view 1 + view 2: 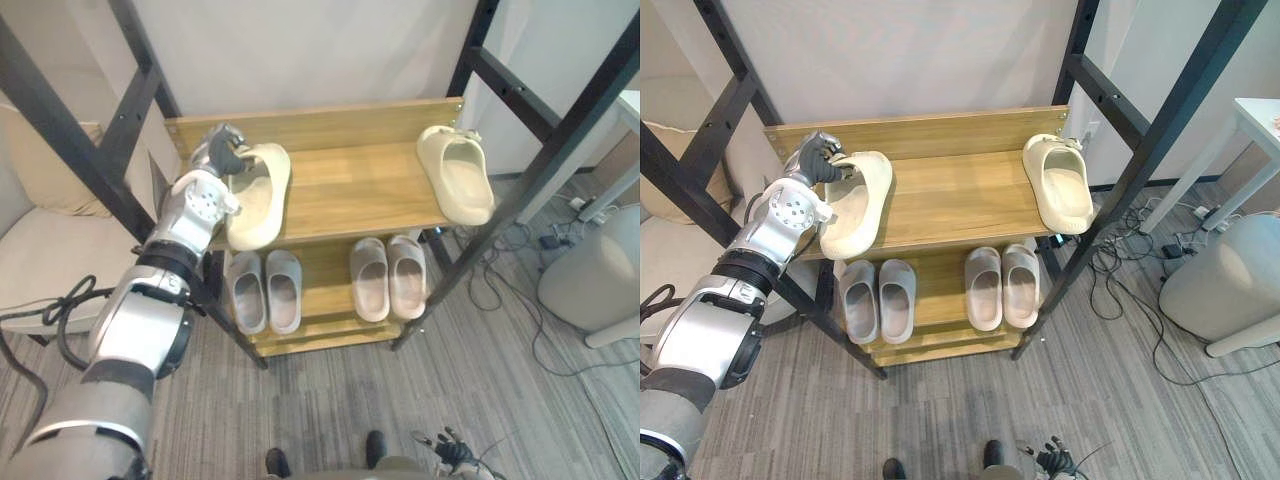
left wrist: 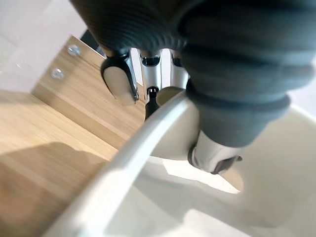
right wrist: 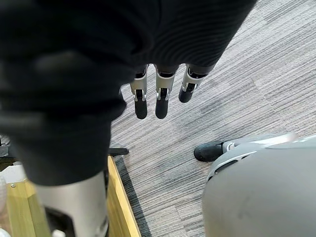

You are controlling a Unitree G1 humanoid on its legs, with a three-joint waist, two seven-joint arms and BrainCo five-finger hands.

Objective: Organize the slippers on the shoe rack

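The wooden shoe rack (image 1: 350,185) with a black frame stands in front of me. On the left of its top shelf lies a cream slipper (image 1: 258,200), its near end at the shelf's front edge. My left hand (image 1: 222,150) is shut on that slipper's far rim; in the left wrist view the fingers (image 2: 121,79) curl over the slipper's edge (image 2: 148,148). A matching cream slipper (image 1: 457,172) lies on the right of the top shelf. My right hand (image 3: 158,94) hangs open, low over the carpet.
Two pairs of grey slippers (image 1: 265,290) (image 1: 388,277) lie on the lower shelf. A beige sofa (image 1: 40,240) stands at the left. To the right are a grey round stool (image 1: 595,280) and floor cables (image 1: 520,250).
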